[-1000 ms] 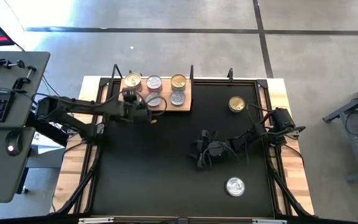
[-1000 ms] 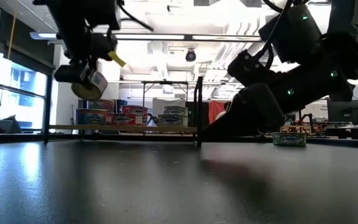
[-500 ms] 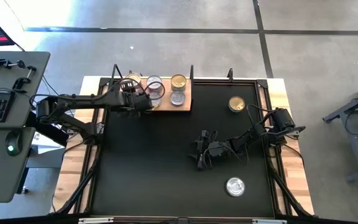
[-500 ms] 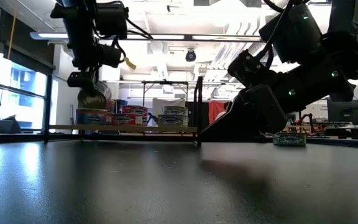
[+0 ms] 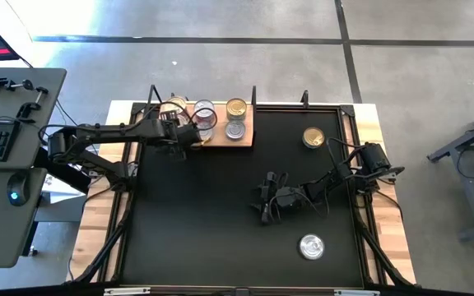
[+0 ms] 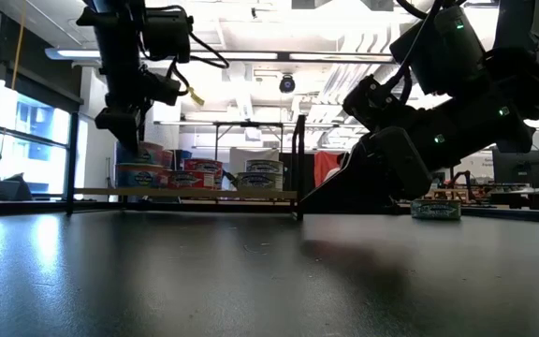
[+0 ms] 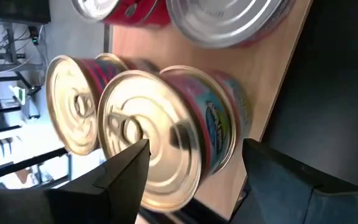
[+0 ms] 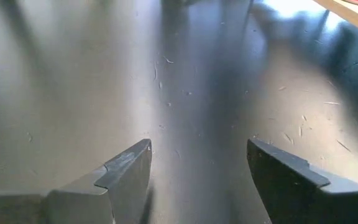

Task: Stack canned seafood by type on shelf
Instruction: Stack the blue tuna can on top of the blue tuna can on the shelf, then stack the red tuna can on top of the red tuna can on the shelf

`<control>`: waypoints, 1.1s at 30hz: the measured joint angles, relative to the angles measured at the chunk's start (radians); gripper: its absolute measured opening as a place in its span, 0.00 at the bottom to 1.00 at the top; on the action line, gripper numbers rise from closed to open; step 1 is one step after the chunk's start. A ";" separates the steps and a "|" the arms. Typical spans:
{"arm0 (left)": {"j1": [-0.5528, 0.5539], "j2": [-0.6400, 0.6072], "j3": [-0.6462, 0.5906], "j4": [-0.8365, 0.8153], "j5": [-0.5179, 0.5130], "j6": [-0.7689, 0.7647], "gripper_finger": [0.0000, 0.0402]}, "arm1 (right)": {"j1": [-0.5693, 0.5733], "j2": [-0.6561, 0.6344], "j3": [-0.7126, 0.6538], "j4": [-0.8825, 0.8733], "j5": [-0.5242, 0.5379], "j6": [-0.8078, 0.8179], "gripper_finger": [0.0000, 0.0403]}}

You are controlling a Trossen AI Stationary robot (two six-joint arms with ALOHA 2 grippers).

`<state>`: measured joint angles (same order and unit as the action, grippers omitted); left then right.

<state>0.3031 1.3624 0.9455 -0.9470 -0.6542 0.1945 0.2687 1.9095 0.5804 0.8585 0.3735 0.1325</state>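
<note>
Left gripper [image 5: 186, 134] sits at the shelf's [image 5: 245, 136] left end, fingers [image 7: 120, 171] spread wide either side of a gold-lidded can [image 7: 166, 140] standing on another can, not clamping it. More cans [image 5: 235, 108] line the shelf. 2 loose cans rest on the black table [image 5: 220, 230]: gold [image 5: 313, 136], silver [image 5: 311, 245]. Right gripper [image 5: 266, 201] hangs mid-table, wide open, empty.

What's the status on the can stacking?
Left gripper open around a can on the shelf. Right gripper open, empty, mid-table. Two cans loose on the table. Nothing in the way.
</note>
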 joint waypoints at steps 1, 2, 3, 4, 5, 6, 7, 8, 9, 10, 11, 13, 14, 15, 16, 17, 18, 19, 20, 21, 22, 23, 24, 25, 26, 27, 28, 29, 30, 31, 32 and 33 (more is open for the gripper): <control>0.000 0.000 0.000 -0.010 -0.007 -0.001 0.62 | 0.000 0.000 0.000 0.000 0.000 0.000 0.64; 0.000 0.000 0.000 -0.021 -0.012 0.000 0.62 | 0.000 0.000 0.000 0.000 -0.002 0.000 0.64; 0.000 0.000 0.000 -0.035 -0.012 -0.001 0.62 | 0.000 0.000 0.000 0.000 -0.003 0.000 0.64; 0.000 0.000 0.000 -0.047 -0.013 -0.003 0.62 | 0.000 0.000 0.000 0.000 -0.003 0.001 0.64; 0.000 0.000 0.000 -0.056 -0.013 -0.011 0.62 | 0.000 0.000 0.000 0.000 -0.003 0.002 0.64; -0.001 0.000 0.000 -0.064 -0.013 -0.025 0.62 | 0.000 0.000 0.000 0.000 -0.003 0.007 0.64; -0.005 0.000 0.001 -0.074 -0.014 -0.044 0.62 | 0.000 0.000 0.000 0.004 -0.003 0.007 0.64; -0.011 0.000 0.004 -0.087 -0.015 -0.073 0.62 | 0.000 -0.003 0.000 0.005 -0.003 0.006 0.64; -0.019 0.000 0.009 -0.101 -0.015 -0.113 0.62 | 0.003 -0.012 0.000 0.000 -0.003 -0.002 0.64; -0.030 0.000 0.015 -0.111 -0.015 -0.158 0.62 | 0.008 -0.030 0.000 -0.007 -0.003 -0.009 0.64; -0.043 0.000 0.021 -0.117 -0.013 -0.206 0.62 | 0.014 -0.057 0.000 -0.021 -0.005 -0.017 0.64; -0.079 -0.001 0.033 -0.124 -0.007 -0.293 0.62 | 0.029 -0.136 0.000 -0.088 -0.007 -0.035 0.64; -0.102 -0.002 0.037 -0.122 -0.007 -0.328 0.62 | 0.037 -0.185 0.000 -0.148 -0.008 -0.043 0.64; -0.131 -0.002 0.038 -0.108 -0.007 -0.354 0.62 | 0.048 -0.239 0.000 -0.222 -0.011 -0.049 0.64; -0.162 -0.002 0.038 -0.085 -0.008 -0.373 0.61 | 0.062 -0.298 0.000 -0.303 -0.012 -0.052 0.64; -0.199 -0.002 0.038 -0.057 -0.008 -0.382 0.61 | 0.077 -0.360 0.004 -0.393 -0.011 -0.049 0.64; -0.234 -0.002 0.038 -0.024 -0.008 -0.386 0.61 | 0.095 -0.418 0.016 -0.500 -0.010 -0.033 0.63; -0.273 -0.002 0.038 0.022 -0.008 -0.389 0.60 | 0.115 -0.472 0.031 -0.609 -0.009 -0.006 0.63; -0.309 -0.002 0.034 0.082 -0.012 -0.388 0.60 | 0.136 -0.522 0.049 -0.724 -0.005 0.035 0.61; -0.346 -0.002 0.027 0.152 -0.014 -0.383 0.59 | 0.157 -0.563 0.071 -0.842 -0.004 0.088 0.60; -0.379 -0.002 0.016 0.229 -0.014 -0.371 0.59 | 0.179 -0.597 0.097 -0.954 -0.003 0.150 0.58; -0.412 -0.002 0.002 0.303 -0.013 -0.357 0.59 | 0.205 -0.623 0.121 -1.060 -0.005 0.221 0.55; -0.442 -0.002 -0.016 0.392 -0.013 -0.341 0.58 | 0.232 -0.643 0.147 -1.167 -0.006 0.294 0.52; -0.468 -0.002 -0.038 0.490 -0.013 -0.325 0.58 | 0.261 -0.654 0.171 -1.265 -0.010 0.371 0.49; -0.491 0.001 -0.062 0.580 -0.013 -0.313 0.58 | 0.295 -0.658 0.194 -1.348 -0.025 0.453 0.45; -0.513 0.006 -0.089 0.674 -0.009 -0.297 0.58 | 0.328 -0.658 0.215 -1.422 -0.059 0.538 0.42; -0.530 0.010 -0.116 0.765 -0.001 -0.284 0.58 | 0.361 -0.658 0.233 -1.486 -0.101 0.629 0.38; -0.545 0.019 -0.141 0.847 0.006 -0.269 0.58 | 0.396 -0.654 0.247 -1.527 -0.148 0.731 0.34; -0.558 0.027 -0.165 0.926 0.018 -0.257 0.58 | 0.429 -0.649 0.258 -1.545 -0.187 0.822 0.30; -0.569 0.036 -0.186 0.997 0.026 -0.241 0.58 | 0.463 -0.645 0.262 -1.547 -0.218 0.901 0.26; -0.578 0.048 -0.203 1.051 0.031 -0.231 0.58 | 0.497 -0.640 0.262 -1.548 -0.238 0.975 0.22; -0.587 0.058 -0.217 1.103 0.036 -0.223 0.58 | 0.525 -0.633 0.257 -1.537 -0.252 1.034 0.19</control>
<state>-0.2842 1.4208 0.7284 0.1562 -0.6185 -0.0281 0.7934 1.2762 0.8377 -0.6787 0.1212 1.1666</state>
